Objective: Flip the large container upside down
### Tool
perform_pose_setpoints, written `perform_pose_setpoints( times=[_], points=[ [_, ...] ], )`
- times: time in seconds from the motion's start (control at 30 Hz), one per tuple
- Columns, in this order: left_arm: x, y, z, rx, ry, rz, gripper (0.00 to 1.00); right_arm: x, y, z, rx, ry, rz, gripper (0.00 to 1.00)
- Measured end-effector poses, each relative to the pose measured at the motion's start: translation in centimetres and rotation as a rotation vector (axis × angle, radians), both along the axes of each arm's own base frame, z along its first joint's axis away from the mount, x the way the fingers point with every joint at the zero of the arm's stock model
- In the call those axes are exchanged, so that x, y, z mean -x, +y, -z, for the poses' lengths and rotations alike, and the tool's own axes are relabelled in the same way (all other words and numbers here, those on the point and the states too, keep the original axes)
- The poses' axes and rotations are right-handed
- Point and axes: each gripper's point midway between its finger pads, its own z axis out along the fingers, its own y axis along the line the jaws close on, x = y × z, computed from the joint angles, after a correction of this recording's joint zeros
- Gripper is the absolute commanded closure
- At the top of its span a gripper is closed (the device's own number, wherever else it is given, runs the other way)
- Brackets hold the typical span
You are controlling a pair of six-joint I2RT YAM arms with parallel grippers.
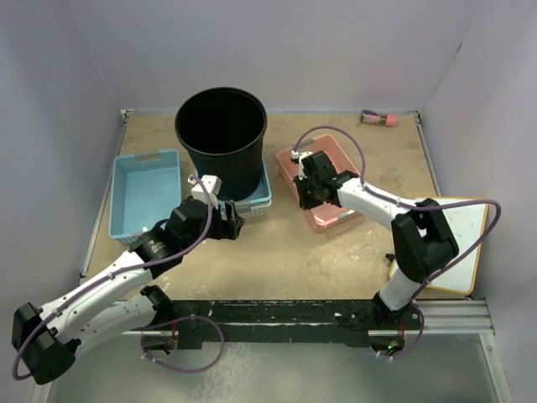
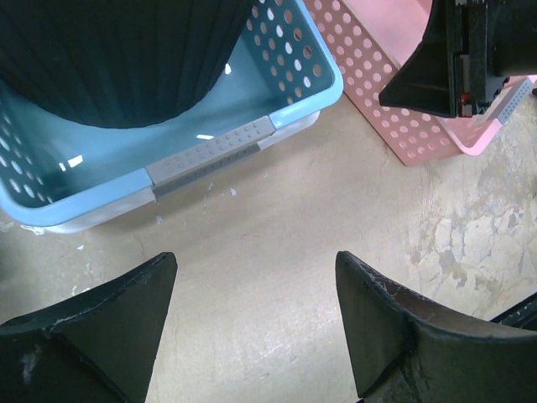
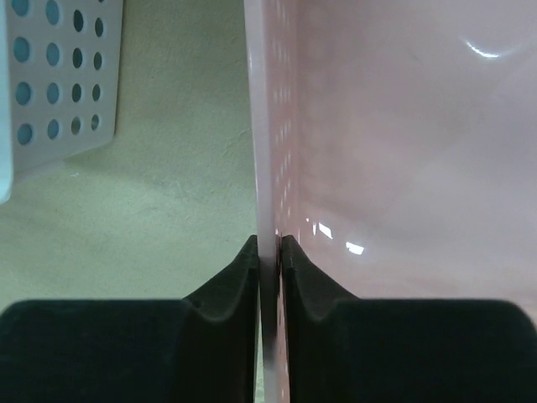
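Observation:
The large container, a tall round black bin (image 1: 221, 138), stands upright with its mouth up. It sits inside a shallow blue basket (image 1: 262, 195) nested in a white one. In the left wrist view the bin's ribbed wall (image 2: 109, 59) fills the upper left. My left gripper (image 1: 236, 223) is open and empty, high over the table just in front of that basket; its jaws (image 2: 256, 277) stand wide apart. My right gripper (image 1: 304, 193) is shut on the left wall of the pink basket (image 1: 336, 155), pinching the thin wall (image 3: 268, 248).
A second blue basket (image 1: 144, 193) lies left of the bin. A pink object (image 1: 378, 118) lies at the back right corner. A pale board with a yellow edge (image 1: 466, 243) lies at the right. White walls close in the table.

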Motion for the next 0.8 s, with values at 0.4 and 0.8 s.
perform_pose_setpoints(
  times=[0.4, 0.8],
  points=[
    [-0.2, -0.5, 0.3, -0.023, -0.01, -0.005, 0.25, -0.3, 1.5, -3.9, -0.119, 0.01, 0.055, 1.0],
    [-0.4, -0.1, 0.1, -0.027, -0.024, -0.028, 0.25, -2.6, -0.1, -13.9, -0.636, -0.023, 0.216, 1.0]
  ],
)
